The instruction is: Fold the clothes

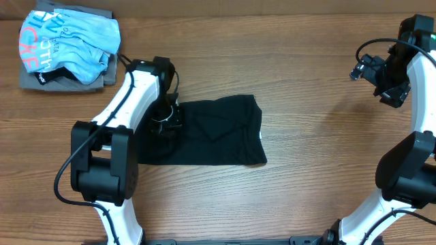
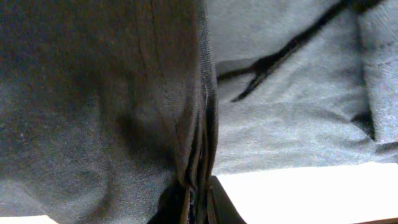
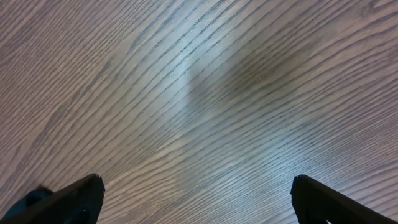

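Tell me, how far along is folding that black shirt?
Partly done: the black T-shirt lies as a rough rectangle. In hand: the left jaws pinch a fold at its left edge. Remaining: finishing that fold and letting go; the right jaws hang open over bare table.

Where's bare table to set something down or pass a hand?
Widest bare wood: between black T-shirt and right gripper. Also the far strip, right of the blue shirt pile. Crowded at the tee's left edge, under the left gripper.
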You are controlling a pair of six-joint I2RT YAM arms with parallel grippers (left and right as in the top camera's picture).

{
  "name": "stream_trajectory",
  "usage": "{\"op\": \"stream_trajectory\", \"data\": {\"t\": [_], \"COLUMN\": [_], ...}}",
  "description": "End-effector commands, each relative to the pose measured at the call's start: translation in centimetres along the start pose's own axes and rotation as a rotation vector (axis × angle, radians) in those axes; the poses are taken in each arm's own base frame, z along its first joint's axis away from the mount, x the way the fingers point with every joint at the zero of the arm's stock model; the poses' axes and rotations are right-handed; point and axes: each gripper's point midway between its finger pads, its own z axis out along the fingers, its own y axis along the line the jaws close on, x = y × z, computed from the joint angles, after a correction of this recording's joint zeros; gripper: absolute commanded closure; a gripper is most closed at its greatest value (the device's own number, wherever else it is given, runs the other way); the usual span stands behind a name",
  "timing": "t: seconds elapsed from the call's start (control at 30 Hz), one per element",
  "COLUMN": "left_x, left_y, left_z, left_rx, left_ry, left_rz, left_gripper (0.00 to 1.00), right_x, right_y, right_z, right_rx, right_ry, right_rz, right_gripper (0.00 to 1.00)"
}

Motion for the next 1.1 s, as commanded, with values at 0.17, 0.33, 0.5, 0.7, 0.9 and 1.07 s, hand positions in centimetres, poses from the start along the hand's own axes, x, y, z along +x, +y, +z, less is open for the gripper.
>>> {"op": "stream_trajectory", "data": {"t": [0.17,0.33,0.5,0.7,0.9,1.07], "left_x": [0.5,0.1,-1.4,-5.0,-7.4,-8.1], "left_y": [0.9,0.9,0.4,-0.4,0.0,0.1], "left_z": [-0.1,-0.1,-0.4,-0.8,-0.8,0.3], "left_rx": [-0.061,-0.058,-0.04,-0.014,-0.039,-0.044], "left_ry": [0.001,-0.013,-0.075,-0.22,-0.309,-0.301], "left_rz": [0.015,0.018,0.027,0.048,0.004,0.003], "left_gripper": [0.55,0.33,0.33,0.41,0.5,0.5], "right_x": [0.0,0.0,0.0,0.0,0.0,0.0], "right_y": [0.0,0.0,0.0,0.0,0.0,0.0], "right_z": [0.1,0.1,0.1,0.1,0.1,0.1], "right_rx": [-0.001,-0.001,-0.001,-0.001,-0.001,-0.001], "right_ry": [0.001,0.001,0.001,0.001,0.001,0.001], "right_rz": [-0.002,-0.002,-0.002,-0.002,-0.002,-0.002], "right_gripper": [0.0,0.0,0.0,0.0,0.0,0.0]}}
